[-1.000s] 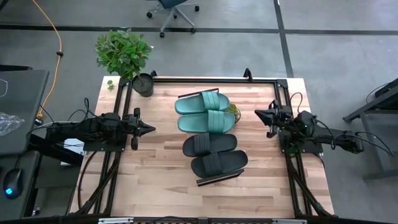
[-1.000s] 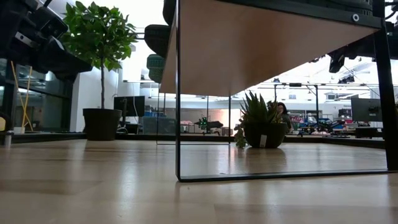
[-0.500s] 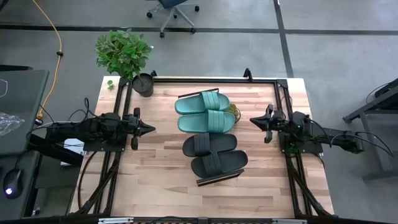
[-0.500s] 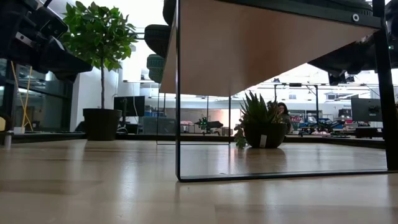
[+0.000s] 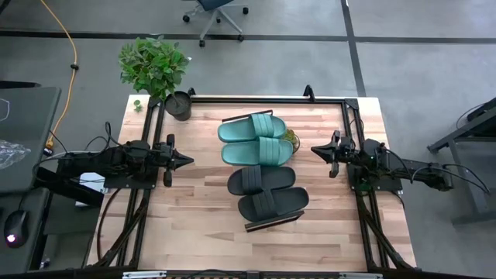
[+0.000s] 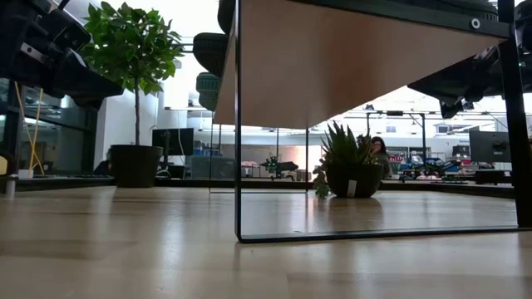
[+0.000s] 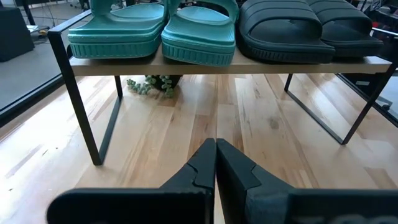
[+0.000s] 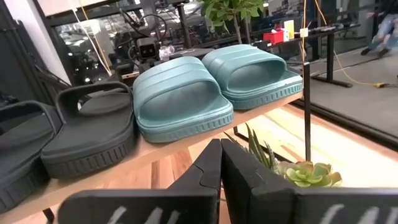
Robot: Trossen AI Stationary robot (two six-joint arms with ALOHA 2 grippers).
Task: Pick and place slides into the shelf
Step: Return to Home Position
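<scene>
Since a second before, right claw (image 5: 316, 149) swung from angled pose to level, facing shelf (image 7: 205, 68); fingers pressed together, empty. left claw (image 5: 186, 161) unmoved, likewise closed, empty. green slides (image 5: 254, 139) and black slides (image 5: 263, 192) all sat on shelf, mid-surface (image 5: 194, 225). Judged: placing done, arms homing. No readable writing.

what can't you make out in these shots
High view: four slides cover the shelf, only the two ends show.
Low view: the shelf's underside blocks the slides' tops.
Left wrist view: the outer black slide runs off the edge.
High view: a teal slide hides most of the succulent.
</scene>
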